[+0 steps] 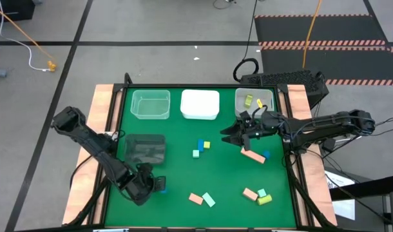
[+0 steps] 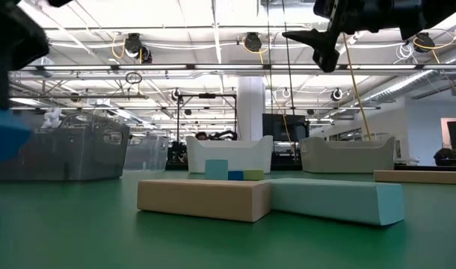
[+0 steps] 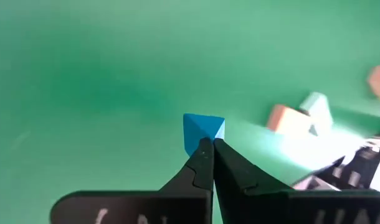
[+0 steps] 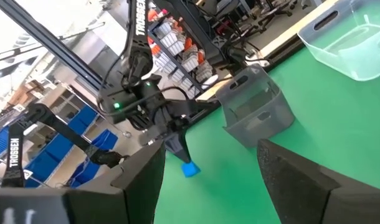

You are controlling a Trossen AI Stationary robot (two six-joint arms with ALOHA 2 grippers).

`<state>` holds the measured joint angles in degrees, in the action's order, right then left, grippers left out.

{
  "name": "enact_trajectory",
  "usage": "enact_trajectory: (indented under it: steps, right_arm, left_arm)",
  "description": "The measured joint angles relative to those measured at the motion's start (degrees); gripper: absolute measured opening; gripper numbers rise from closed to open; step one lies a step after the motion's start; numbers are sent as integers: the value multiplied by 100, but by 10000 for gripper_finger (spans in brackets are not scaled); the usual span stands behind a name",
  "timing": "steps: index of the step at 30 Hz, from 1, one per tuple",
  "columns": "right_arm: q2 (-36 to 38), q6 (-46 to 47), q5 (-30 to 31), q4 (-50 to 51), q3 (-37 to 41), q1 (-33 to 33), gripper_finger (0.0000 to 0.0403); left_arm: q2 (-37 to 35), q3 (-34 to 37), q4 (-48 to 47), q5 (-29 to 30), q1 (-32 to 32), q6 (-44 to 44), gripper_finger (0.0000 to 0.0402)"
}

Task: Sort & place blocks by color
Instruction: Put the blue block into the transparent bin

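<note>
I see one blue block (image 3: 202, 132) pinched off the mat — the other blocks (image 1: 201, 147) lie scattered, pink, mint, yellow-green.

**Partly hidden, blurred, cut off**

In the high view, the left gripper (image 1: 159, 185) near the desk's (image 1: 183, 151) front-left corner covers most of a blue block (image 1: 162, 186). The right arm hides part of the salmon bar (image 1: 252, 156) near the right edge. In the low view, the same blue block (image 2: 4, 134) is blurred and cut off at the left edge.
</note>
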<state>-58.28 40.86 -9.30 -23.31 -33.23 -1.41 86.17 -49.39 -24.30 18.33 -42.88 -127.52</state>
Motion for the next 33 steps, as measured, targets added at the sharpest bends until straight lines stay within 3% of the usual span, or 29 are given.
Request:
enact_trajectory:
  steps: [21,26,33]
  right_arm:
    - [0,-2,0,14,0,0,246]
    - [0,-47,2,33,0,0,246]
    - [0,-125,42,47,0,-18,246]
  left_arm:
    - [-26,-7,2219,1349,1257,2916,1]
    - [-350,-12,2493,1595,1644,3804,1]
    - [-1355,-11,2446,1735,2417,5409,1]
